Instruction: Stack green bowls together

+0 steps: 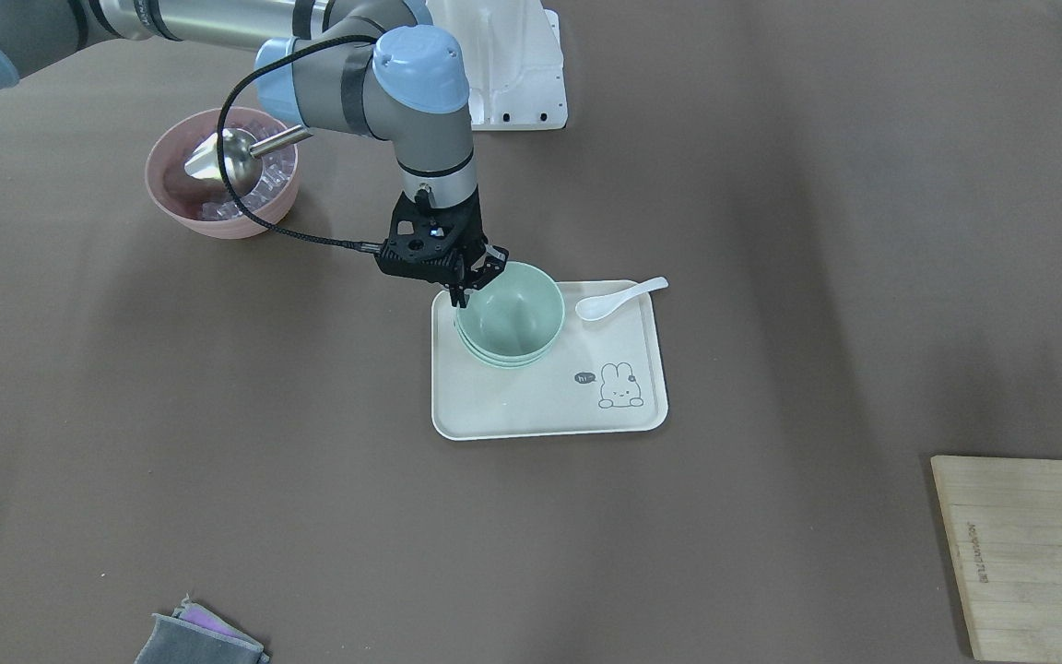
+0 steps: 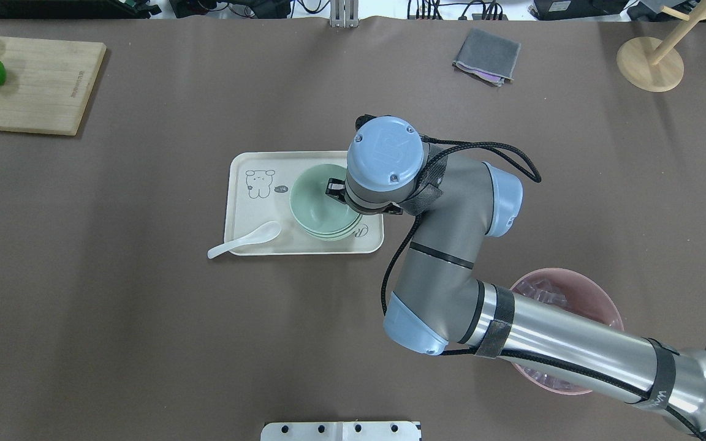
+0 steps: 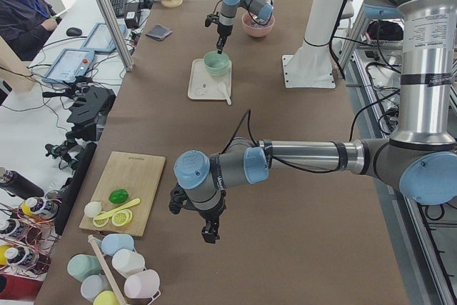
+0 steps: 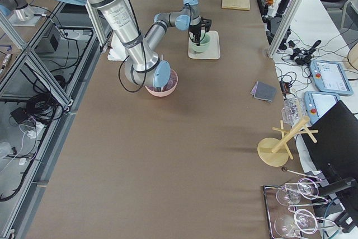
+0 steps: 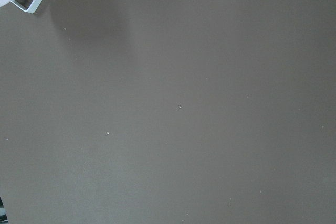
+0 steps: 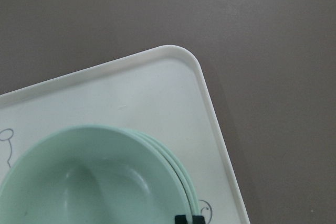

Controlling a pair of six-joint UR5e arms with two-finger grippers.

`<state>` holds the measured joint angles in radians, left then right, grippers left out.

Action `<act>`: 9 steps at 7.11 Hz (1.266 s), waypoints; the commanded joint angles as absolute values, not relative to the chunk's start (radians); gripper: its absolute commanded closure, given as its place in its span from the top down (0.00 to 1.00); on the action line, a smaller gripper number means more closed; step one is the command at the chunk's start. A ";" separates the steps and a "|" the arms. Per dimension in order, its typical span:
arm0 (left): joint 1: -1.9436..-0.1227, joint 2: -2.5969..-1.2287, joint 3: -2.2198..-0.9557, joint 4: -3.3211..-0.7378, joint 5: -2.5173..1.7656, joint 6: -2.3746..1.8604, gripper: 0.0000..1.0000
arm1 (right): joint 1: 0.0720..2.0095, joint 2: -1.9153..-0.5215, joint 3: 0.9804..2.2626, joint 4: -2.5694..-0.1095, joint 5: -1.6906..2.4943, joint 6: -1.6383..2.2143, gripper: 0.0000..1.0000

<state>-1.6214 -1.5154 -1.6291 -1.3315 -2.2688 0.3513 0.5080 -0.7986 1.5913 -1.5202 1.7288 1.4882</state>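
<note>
Three pale green bowls (image 1: 513, 318) sit nested in one stack on the cream rabbit tray (image 1: 540, 406); the top bowl lies slightly tilted. The stack also shows in the overhead view (image 2: 319, 205) and the right wrist view (image 6: 94, 177). My right gripper (image 1: 474, 281) points down at the stack's rim on the robot's side, its fingertips (image 6: 184, 219) close together on the top bowl's rim. My left gripper (image 3: 209, 233) hangs over bare table far from the tray; it is fully open.
A white spoon (image 1: 619, 297) lies across the tray's edge. A pink bowl (image 1: 171, 207) with ice and a metal scoop stands near the right arm. A wooden cutting board (image 2: 28, 86) with fruit, a grey cloth (image 2: 486, 56) and a wooden stand (image 2: 650, 64) lie farther off.
</note>
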 commanded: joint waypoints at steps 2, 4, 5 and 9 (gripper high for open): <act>-1.618 -1.516 -1.626 -1.333 -2.269 0.350 0.99 | 0.506 -0.807 1.592 -1.506 1.729 1.477 0.84; -1.618 -1.516 -1.626 -1.333 -2.269 0.350 0.99 | 0.508 -0.807 1.603 -1.514 1.730 1.436 1.00; -1.618 -1.517 -1.626 -1.333 -2.269 0.347 0.99 | 0.514 -0.807 1.618 -1.529 1.732 1.410 1.00; -1.621 -1.517 -1.629 -1.330 -2.269 0.344 0.99 | 0.726 -0.936 1.797 -1.640 1.917 1.080 1.00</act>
<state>-1.6197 -1.5181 -1.6272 -1.3313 -2.2688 0.3439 0.6377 -0.8622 1.7405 -1.6287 1.8387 1.2204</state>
